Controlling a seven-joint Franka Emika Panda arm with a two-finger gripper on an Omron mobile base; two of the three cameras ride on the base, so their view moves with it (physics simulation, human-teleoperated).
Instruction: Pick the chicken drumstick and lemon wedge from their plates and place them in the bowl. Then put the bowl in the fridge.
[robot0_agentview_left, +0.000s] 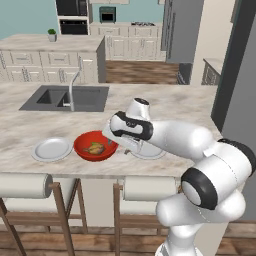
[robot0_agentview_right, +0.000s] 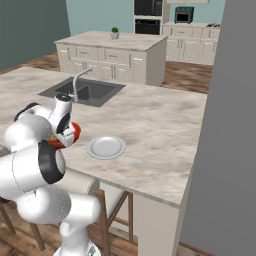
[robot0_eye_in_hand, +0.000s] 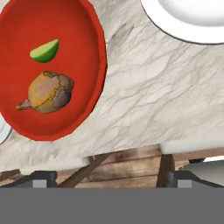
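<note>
Hand view: my claw (robot0_eye_in_hand: 107, 183) hangs spread and empty, the bowl (robot0_eye_in_hand: 94, 39) lying just to its left, both foods inside.

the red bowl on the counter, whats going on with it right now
The red bowl sits on the marble counter with both the chicken drumstick and the lemon wedge already inside it. The two white plates on either side are bare. The robot's hand hangs open above the counter's edge just beside the bowl, holding nothing. The bowl itself has not yet gone to the fridge, across the kitchen with its doors closed.
</note>
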